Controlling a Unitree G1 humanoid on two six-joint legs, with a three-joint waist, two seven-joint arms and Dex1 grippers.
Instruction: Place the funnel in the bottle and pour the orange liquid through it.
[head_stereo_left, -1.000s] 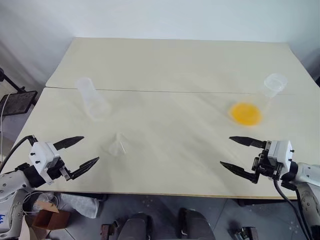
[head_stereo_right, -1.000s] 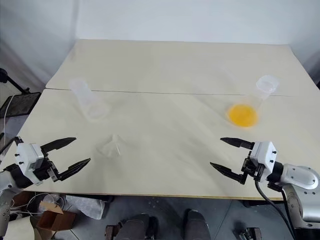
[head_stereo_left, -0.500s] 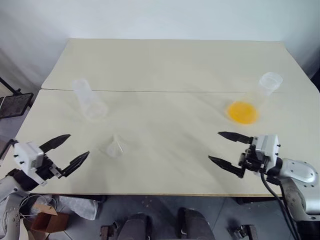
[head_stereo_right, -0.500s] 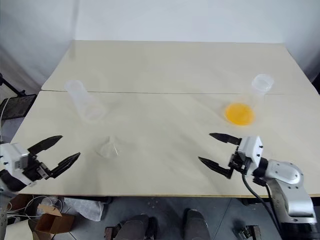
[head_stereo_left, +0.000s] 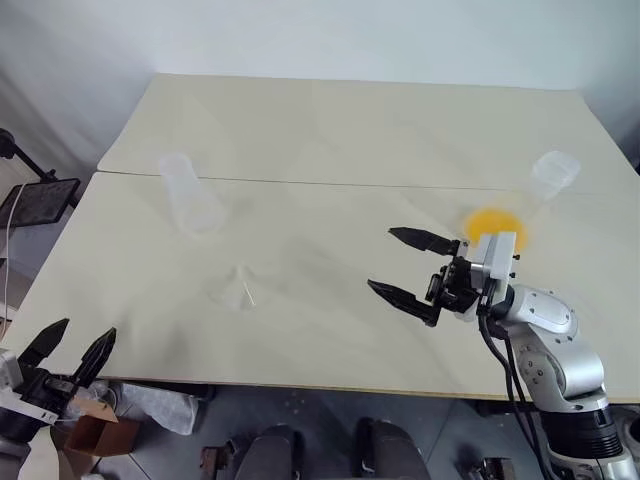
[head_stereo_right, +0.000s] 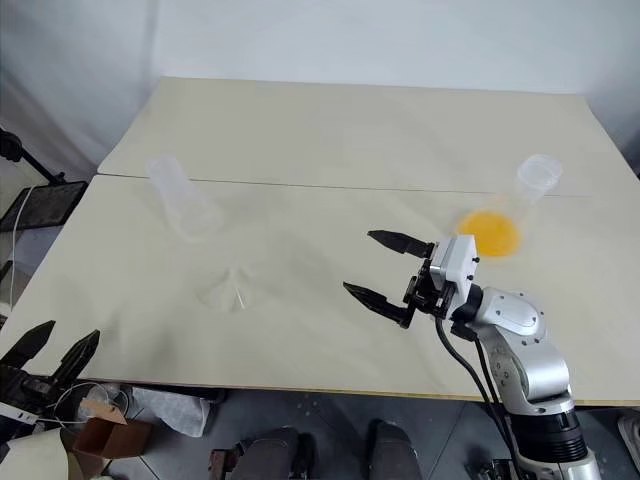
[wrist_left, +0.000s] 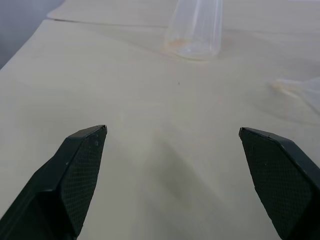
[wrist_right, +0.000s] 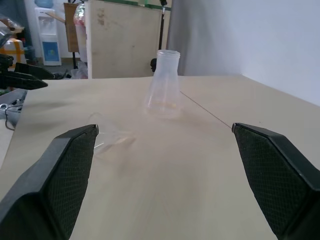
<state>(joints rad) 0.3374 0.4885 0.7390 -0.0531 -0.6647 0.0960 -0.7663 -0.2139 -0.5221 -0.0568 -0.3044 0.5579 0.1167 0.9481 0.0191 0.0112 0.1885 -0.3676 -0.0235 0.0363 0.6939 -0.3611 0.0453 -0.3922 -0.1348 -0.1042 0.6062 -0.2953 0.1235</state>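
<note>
The clear bottle stands upright at the table's left, and it also shows in the right wrist view. The clear funnel lies on its side in front of the bottle. The orange liquid sits shallow in a clear long-necked flask at the right. My right gripper hovers open and empty over the table's middle, left of the flask, pointing toward the funnel and bottle. My left gripper hangs open and empty past the table's near-left corner.
The table is two cream panels joined by a seam running across behind the bottle and flask. A black stand is off the left edge. A cardboard box lies on the floor below the near-left corner.
My right gripper has moved left and up, from the near-right edge toward the table's middle. My left gripper has drawn back and left, off the table's near-left corner. Both stay open.
</note>
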